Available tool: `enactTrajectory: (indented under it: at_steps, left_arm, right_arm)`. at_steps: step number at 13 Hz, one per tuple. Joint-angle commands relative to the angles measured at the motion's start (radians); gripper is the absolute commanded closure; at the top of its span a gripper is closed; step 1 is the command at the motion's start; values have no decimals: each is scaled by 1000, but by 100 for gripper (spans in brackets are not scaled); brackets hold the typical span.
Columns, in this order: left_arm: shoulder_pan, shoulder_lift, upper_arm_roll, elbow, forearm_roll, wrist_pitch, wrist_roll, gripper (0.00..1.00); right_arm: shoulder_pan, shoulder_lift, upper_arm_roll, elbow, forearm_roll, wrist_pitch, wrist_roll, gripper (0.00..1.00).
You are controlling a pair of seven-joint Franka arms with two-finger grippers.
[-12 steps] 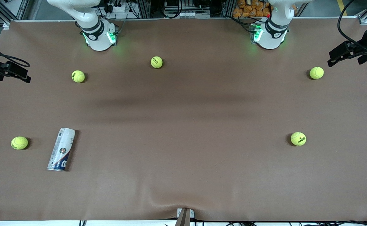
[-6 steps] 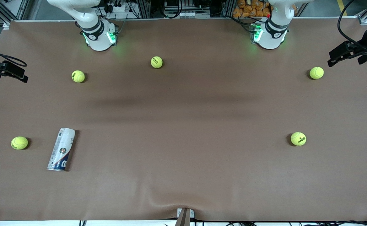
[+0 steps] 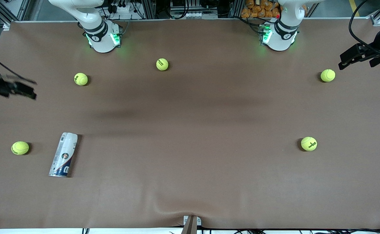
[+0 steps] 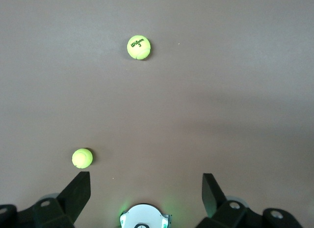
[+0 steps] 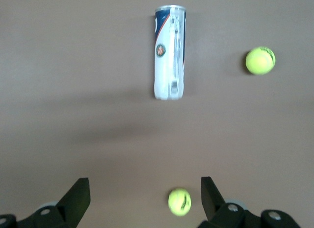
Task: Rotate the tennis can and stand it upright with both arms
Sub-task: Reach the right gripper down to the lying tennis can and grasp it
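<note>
The tennis can (image 3: 63, 154) lies on its side on the brown table toward the right arm's end, its navy end and silvery rim nearer the front camera. It also shows in the right wrist view (image 5: 170, 52), well apart from the fingers. My right gripper (image 3: 27, 92) hangs in the air over the table edge at the right arm's end, open and empty (image 5: 144, 191). My left gripper (image 3: 342, 61) hangs over the table edge at the left arm's end, open and empty (image 4: 144, 188).
Several yellow-green tennis balls lie scattered: one beside the can (image 3: 20, 148), one near the right gripper (image 3: 81, 79), one between the bases (image 3: 162, 64), two toward the left arm's end (image 3: 327, 75) (image 3: 308, 143). The cloth is wrinkled at the front edge (image 3: 163, 208).
My right gripper has swung over the table toward the can's side and looks blurred with motion. My left gripper has barely shifted. The can and balls have not moved.
</note>
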Motion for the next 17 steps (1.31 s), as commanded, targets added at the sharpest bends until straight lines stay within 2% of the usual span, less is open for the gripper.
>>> enactTrajectory:
  at_steps: [1,4,9,14,17]
  left_arm:
    - [8,-2,-3,-3,-7,-6,19,0]
    - [8,-4,-5,0,-7,-4,19,0]
    - [8,-2,-5,-3,-4,-3,21,0]
    - [7,4,-5,-2,-2,2,21,0]
    - [8,4,-5,-2,-2,4,21,0]
  right_arm:
    - [-14,186,9,31,-40,136,-15,0]
    - [-29,346,9,31,-39,322,-41,0]
    - [-92,526,11,31,-31,541,-74,0]
    - [-92,612,11,33,-27,683,-69,0]
    - [-92,635,11,31,-25,698,-69,0]
